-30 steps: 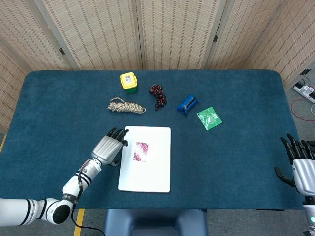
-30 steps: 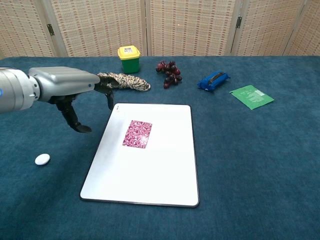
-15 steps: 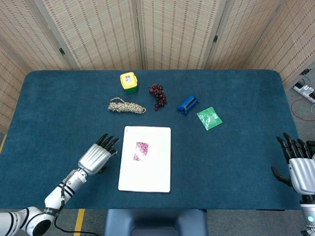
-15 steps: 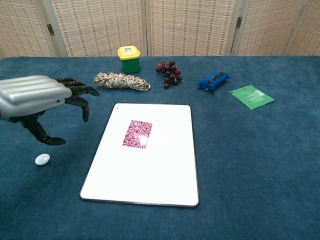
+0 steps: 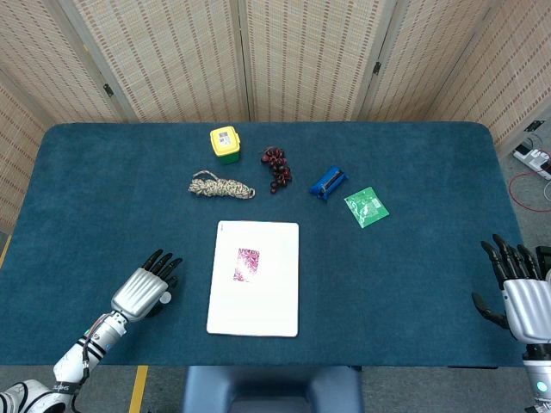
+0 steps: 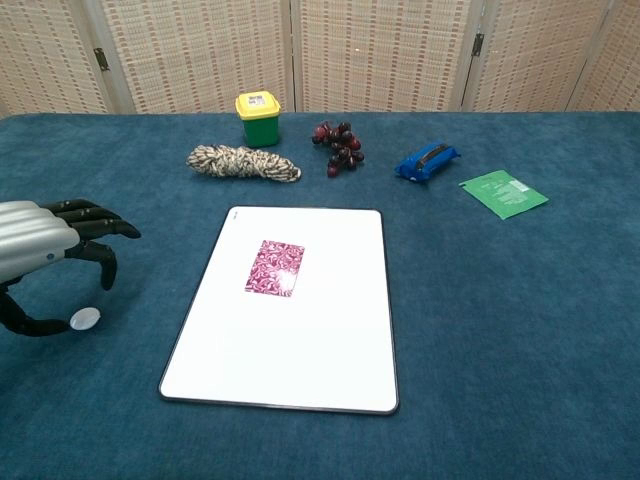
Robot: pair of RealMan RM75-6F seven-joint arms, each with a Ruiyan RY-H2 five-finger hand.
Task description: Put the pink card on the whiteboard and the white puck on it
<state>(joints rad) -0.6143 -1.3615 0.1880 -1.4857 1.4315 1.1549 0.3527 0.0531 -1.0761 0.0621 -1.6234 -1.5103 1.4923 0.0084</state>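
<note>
Pink card [image 6: 275,268] lies flat on the whiteboard [image 6: 320,360], toward its far left part, long axis running near to far; this half of the task appears done. White puck [image 6: 85,319], a small smooth rounded disc, rests on the blue felt-like bench [image 6: 520,320] well left of the whiteboard's near left edge. Left hand [image 6: 40,255] is low beside it, fingers [image 6: 100,228] spread and curved downward, holding nothing; in the chest view the puck sits right at the thumb tip, so the coming move is judged a short approach and pinch. In the head view the puck [image 5: 164,298] shows beside the left hand [image 5: 142,291]. Right hand [image 5: 521,292], at the near right bench edge, is far from the puck, fingers spread and empty. Whiteboard: glossy, rigid, rounded corners, dark rim. Card: thin, patterned magenta. The puck's low, slick profile may slip from a pinch on soft cloth.
</note>
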